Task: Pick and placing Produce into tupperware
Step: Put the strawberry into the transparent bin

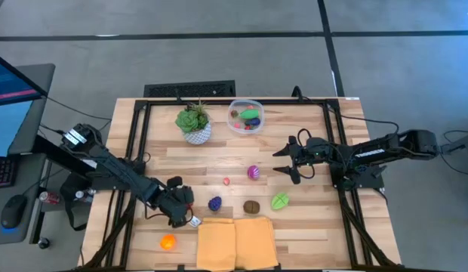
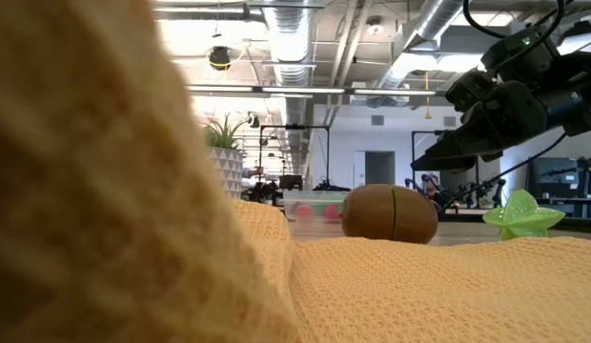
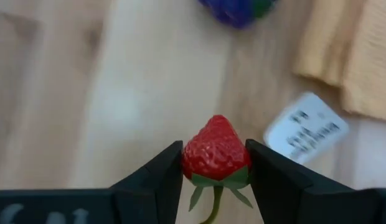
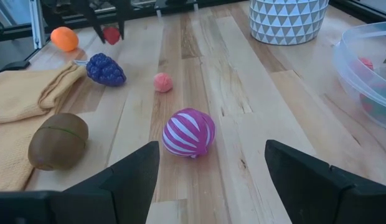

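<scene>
Left hand (image 3: 213, 165): shut on a red strawberry (image 3: 215, 151), one finger on each side. It sits low over the tabletop (image 1: 324, 219), near the front edge, by the yellow cloth (image 1: 235, 243).
Strawberry: up off the wood, green leaves & stem point back btw the fingers. Seen far off from the right wrist too (image 4: 111, 34).
Right hand (image 1: 288, 161): fingers wide open, nothing in them. It hangs above the right side of the tabletop, tips toward the middle.
Tupperware (image 1: 245, 116): clear box at the back of the tabletop, just right of the plant (image 1: 193, 122) in its white pot. Has a green piece & some red/pink bits inside.
Striped ball (image 4: 188, 132): pink w/ white stripes, mid tabletop, right in front of the open right hand.
Small pink ball (image 4: 162, 82): near the striped one, apart from it.
Purple grapes (image 1: 215, 203): just beside the left hand, close to the cloth.
Brown kiwi (image 1: 251, 206): at the cloth's back edge, btw the grapes & the green one.
Green piece (image 1: 279, 201): right of the kiwi, on bare wood.
Orange (image 1: 167, 242): front left, left of the cloth.
White tag (image 3: 305, 126): lies on the wood next to the cloth.
</scene>
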